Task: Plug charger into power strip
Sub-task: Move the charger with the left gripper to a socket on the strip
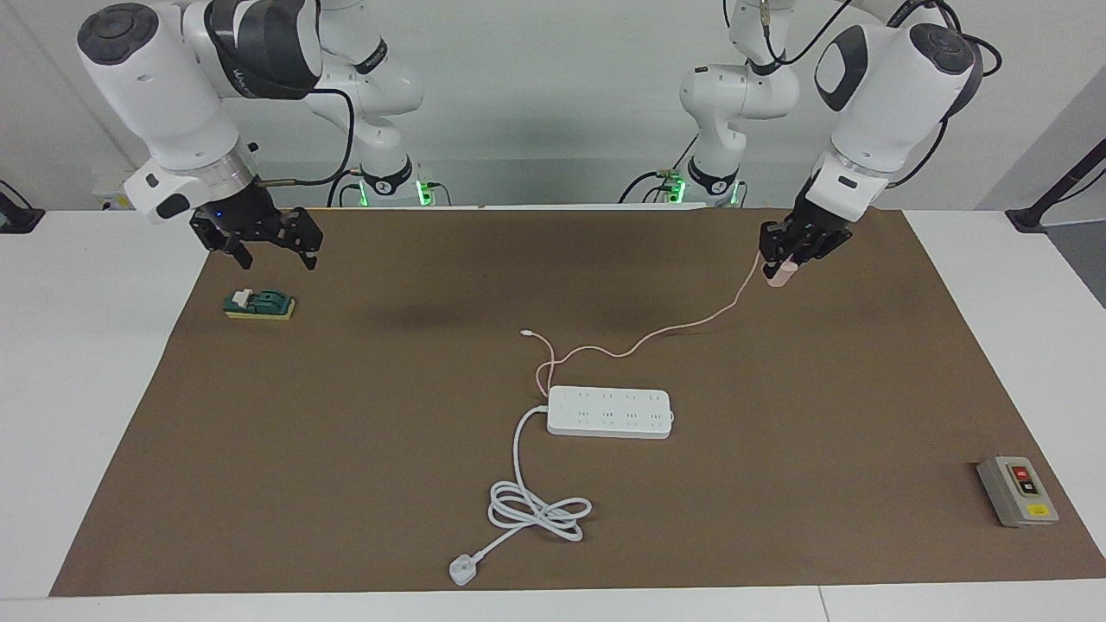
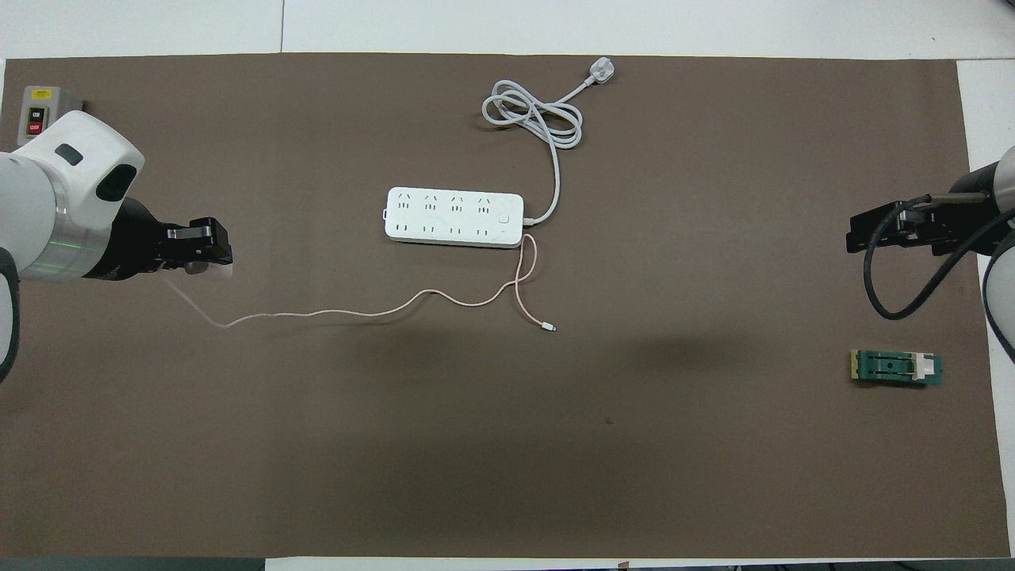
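Observation:
My left gripper [image 1: 783,257] [image 2: 212,252] is shut on the charger [image 1: 779,276] [image 2: 219,270], a small pale pink cube held up over the mat toward the left arm's end of the table. Its thin pink cable [image 1: 661,331] [image 2: 357,311] trails down to the mat and loops beside the power strip [image 1: 609,412] [image 2: 454,217], a flat white strip in the middle. The cable's white connector [image 1: 524,333] [image 2: 549,327] lies nearer to the robots than the strip. My right gripper [image 1: 276,257] [image 2: 855,235] hangs open and waits over the right arm's end of the mat.
The strip's thick white cord [image 1: 536,510] [image 2: 531,111] coils farther from the robots and ends in a white plug [image 1: 462,570] [image 2: 600,73]. A green block on a yellow base [image 1: 259,304] [image 2: 896,368] lies nearer to the robots than the right gripper. A grey button box [image 1: 1017,491] [image 2: 38,111] sits at the left arm's end.

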You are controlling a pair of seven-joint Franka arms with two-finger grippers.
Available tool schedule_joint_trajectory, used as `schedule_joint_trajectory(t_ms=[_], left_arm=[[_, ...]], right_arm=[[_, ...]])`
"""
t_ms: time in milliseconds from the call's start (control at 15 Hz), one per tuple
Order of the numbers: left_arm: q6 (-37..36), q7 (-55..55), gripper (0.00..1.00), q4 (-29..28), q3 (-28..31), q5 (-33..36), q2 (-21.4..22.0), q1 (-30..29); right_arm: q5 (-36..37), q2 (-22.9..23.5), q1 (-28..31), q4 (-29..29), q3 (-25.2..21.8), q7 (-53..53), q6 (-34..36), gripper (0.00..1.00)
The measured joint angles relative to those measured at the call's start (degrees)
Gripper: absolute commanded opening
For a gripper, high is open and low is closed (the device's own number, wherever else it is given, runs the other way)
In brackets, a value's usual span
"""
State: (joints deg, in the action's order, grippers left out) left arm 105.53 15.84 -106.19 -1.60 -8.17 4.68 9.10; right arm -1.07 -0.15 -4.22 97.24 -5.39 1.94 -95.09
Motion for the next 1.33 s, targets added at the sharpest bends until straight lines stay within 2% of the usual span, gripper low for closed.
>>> schedule_joint_trajectory(t_ms=[200, 532, 732, 998, 1331], left_arm=[[3.0, 7.4, 0.00, 0.1, -0.4, 0.0, 0.0, 1.9], [7.3, 35.3, 0.00, 0.1, -0.6, 2.6, -0.8, 2.7], [7.4, 52.2, 0.00, 0.1, -0.6, 5.3, -2.4, 4.5], [7.5, 71.8, 0.00, 4.7, -0.8, 8.4, -10.1, 8.1], [7.4, 82.5, 0.00, 13.2, -0.8, 8.5, -20.7, 10.1]], right_arm=[[0.0, 0.0, 0.0, 0.0, 0.0, 0.0, 0.0, 1.00], [0.0, 0.0, 0.0, 0.0, 0.0, 0.0, 0.0, 1.00], [0.0, 0.0, 0.0, 0.0, 0.0, 0.0, 0.0, 1.00], [0.0, 0.0, 0.0, 0.0, 0.0, 0.0, 0.0, 1.00], [0.0, 0.0, 0.0, 0.0, 0.0, 0.0, 0.0, 1.00]])
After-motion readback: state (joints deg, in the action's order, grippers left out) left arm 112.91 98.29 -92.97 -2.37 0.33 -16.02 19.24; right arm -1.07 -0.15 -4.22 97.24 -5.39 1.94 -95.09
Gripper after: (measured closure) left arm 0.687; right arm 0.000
